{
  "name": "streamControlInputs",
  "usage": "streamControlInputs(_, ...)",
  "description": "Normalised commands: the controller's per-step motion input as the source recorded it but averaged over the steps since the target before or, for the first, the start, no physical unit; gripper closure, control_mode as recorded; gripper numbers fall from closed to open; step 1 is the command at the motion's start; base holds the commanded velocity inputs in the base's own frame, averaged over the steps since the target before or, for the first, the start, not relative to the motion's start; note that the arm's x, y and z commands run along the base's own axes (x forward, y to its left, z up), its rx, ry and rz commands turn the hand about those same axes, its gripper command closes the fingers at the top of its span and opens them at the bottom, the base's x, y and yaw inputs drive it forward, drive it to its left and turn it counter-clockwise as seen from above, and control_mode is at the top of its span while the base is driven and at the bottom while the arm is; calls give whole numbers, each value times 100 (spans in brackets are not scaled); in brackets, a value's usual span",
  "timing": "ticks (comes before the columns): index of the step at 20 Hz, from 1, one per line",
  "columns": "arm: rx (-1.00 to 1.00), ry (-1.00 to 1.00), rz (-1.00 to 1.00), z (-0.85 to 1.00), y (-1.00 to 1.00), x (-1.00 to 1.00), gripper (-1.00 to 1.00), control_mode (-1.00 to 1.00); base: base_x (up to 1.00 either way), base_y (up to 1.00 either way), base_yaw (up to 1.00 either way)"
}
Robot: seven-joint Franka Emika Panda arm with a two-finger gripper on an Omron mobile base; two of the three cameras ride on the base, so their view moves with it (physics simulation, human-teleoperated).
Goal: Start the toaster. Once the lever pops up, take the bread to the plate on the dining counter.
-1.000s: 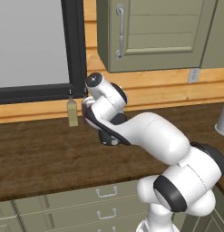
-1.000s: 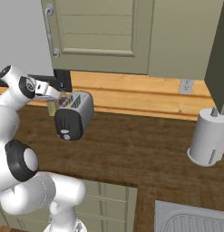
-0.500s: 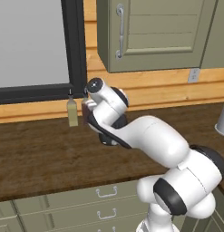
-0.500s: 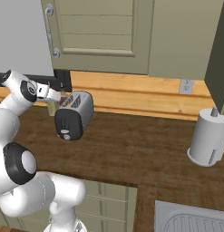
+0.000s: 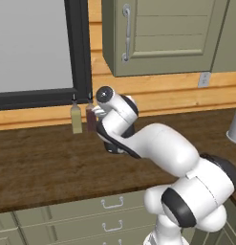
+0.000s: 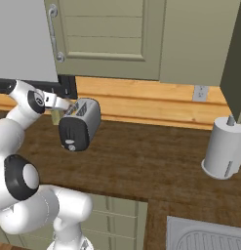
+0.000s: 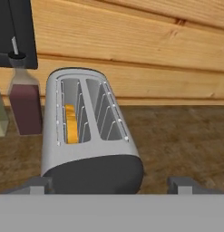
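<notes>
Wood-plank wall (image 6: 141, 105), grey-green cabinets (image 6: 122, 36), dark worktop (image 6: 141, 166).

The left base camera is sitting behind the arm and looking forward and down at the wooden worktop (image 5: 43, 162). The right base camera is looking from the other side at that same worktop and the toaster (image 6: 79, 124). The hand camera is looking down into the toaster's slots from very close.

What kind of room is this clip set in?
A rendered home kitchen, by the look of it: a toaster stands on a dark wood worktop above grey-green drawers, with wall cabinets overhead and a sink at the counter's corner.
</notes>
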Motion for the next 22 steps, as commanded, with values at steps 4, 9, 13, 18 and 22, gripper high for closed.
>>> streamControlInputs(4,0,0,6,0,0,23,-100,-100,0,0,0)
streamControlInputs(9,0,0,7,0,0,18,-100,-100,0,0,0)
streamControlInputs(13,0,0,7,-8,0,7,-100,-100,0,0,0)
streamControlInputs(18,-1,0,4,-18,0,2,-100,-100,0,0,0)
streamControlInputs(22,0,0,2,-12,0,0,-100,-100,0,0,0)
